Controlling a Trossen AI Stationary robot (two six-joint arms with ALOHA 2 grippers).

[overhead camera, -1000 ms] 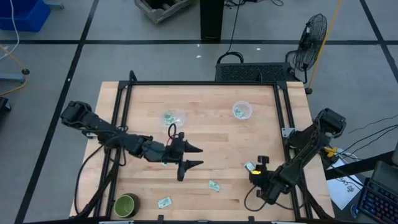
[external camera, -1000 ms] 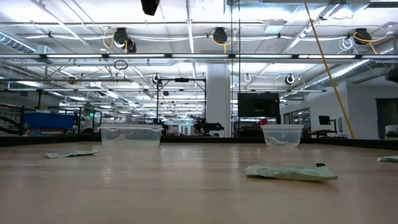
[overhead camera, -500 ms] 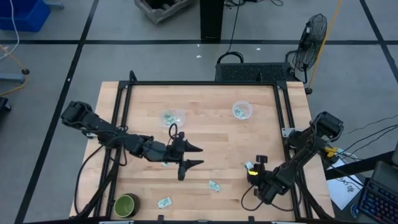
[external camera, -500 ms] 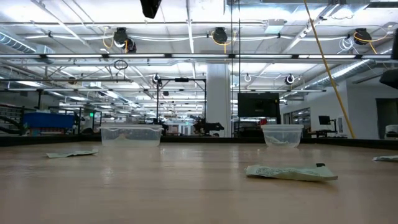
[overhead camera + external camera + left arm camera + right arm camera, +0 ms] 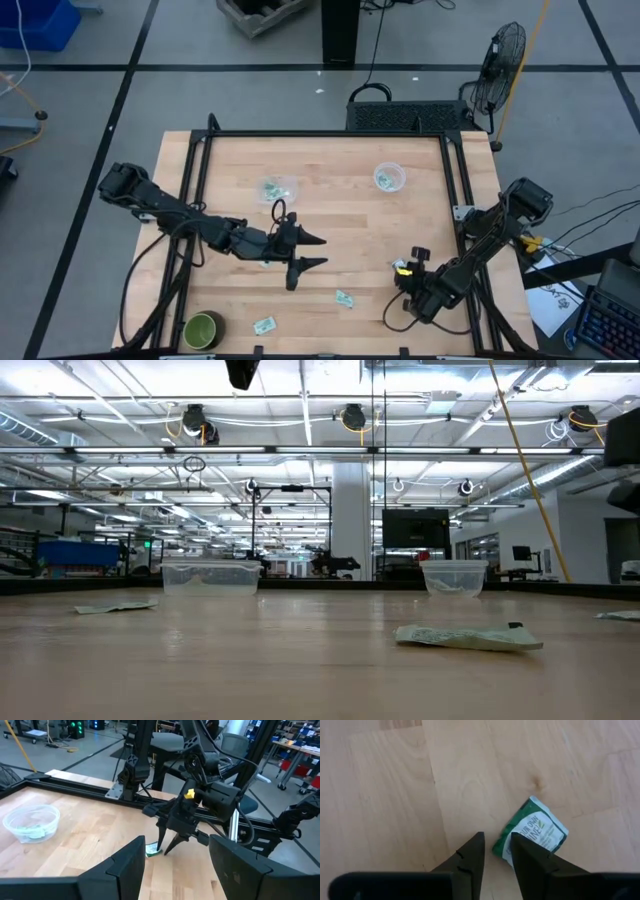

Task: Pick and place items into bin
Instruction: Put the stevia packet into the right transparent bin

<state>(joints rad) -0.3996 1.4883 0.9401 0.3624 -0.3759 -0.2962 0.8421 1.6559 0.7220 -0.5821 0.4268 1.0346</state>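
Note:
My right gripper (image 5: 496, 847) stands low over the table's right near part, pointing down, its fingers a narrow gap apart at the edge of a green-and-white packet (image 5: 536, 834). The left wrist view shows this gripper (image 5: 165, 847) with its tips down at that packet (image 5: 151, 851). My left gripper (image 5: 318, 251) waits open and level near the table's middle, touching nothing. More packets lie flat near the near edge (image 5: 345, 298) (image 5: 264, 324). Two clear containers (image 5: 280, 188) (image 5: 389, 177) hold packets. My right gripper comes at the packet's near edge (image 5: 501, 845) from above, one finger (image 5: 532, 857) over the packet and the other (image 5: 470, 857) on bare wood beside it. I cannot tell whether the fingers touch it. The packet lies flat on the table.
A dark green bowl (image 5: 203, 330) sits at the near left corner. A black frame rail (image 5: 455, 190) runs along the table's right side, close to the right arm. In the low view a packet (image 5: 468, 637) lies in front and another (image 5: 115, 606) to the left.
My right gripper has moved a little down and toward the table's far edge, keeping its fingers pointed down at the packet. In the low view the right arm has come into sight at the upper right.

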